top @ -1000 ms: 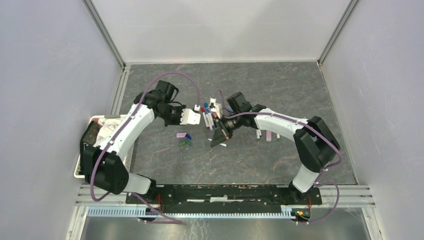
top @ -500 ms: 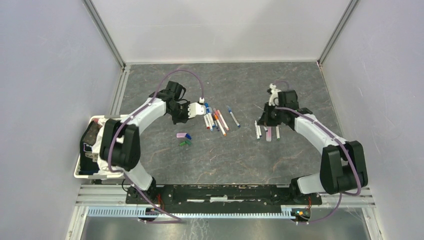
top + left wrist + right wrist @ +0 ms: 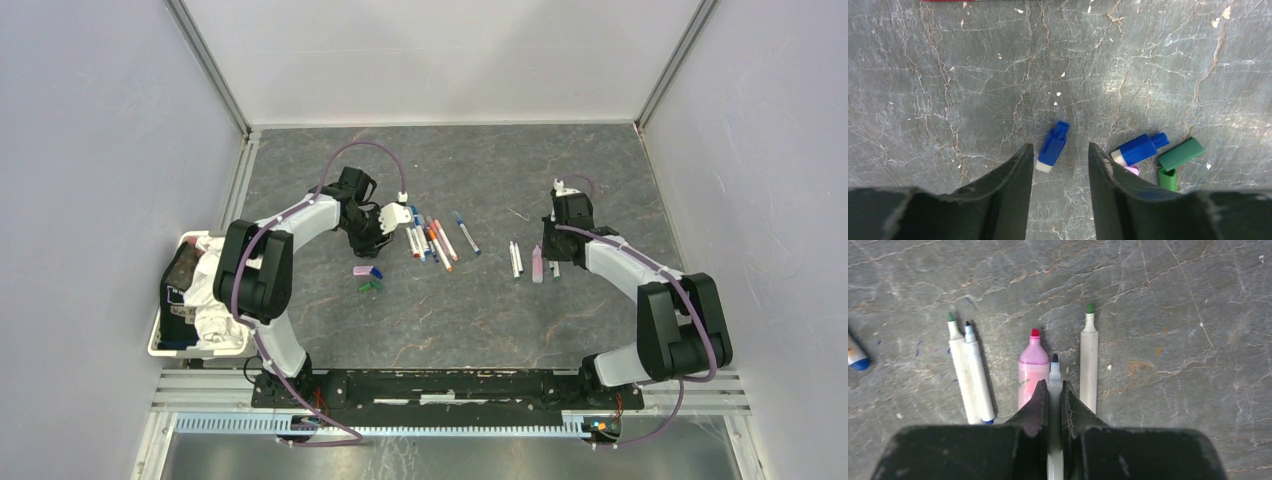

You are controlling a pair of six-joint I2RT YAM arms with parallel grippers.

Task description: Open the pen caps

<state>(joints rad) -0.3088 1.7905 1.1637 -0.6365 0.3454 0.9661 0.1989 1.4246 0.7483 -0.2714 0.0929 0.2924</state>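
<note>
1. This is a robotics lab test cell: plain pale walls [image 3: 100, 150] box in a small worktop [image 3: 480, 320] on three sides.
2. Bare aluminium posts [image 3: 208, 65] frame the corners.
3. A left arm [image 3: 300, 215] and a right arm [image 3: 615, 262], white and black, are bolted to a rail [image 3: 440, 385] at the near edge, with purple cables [image 3: 375, 146] looped along them.
4. Pens [image 3: 432, 238] lie on the grey stone-patterned surface, and a white bin [image 3: 190, 352] holding cloths sits at the left.

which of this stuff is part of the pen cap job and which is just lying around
Part of the job: capped pens; uncapped pens; loose caps; black-tipped pen in the right gripper; left gripper, open over a blue cap.
Just lying about: white bin at the left edge; crumpled cloth in it.
</note>
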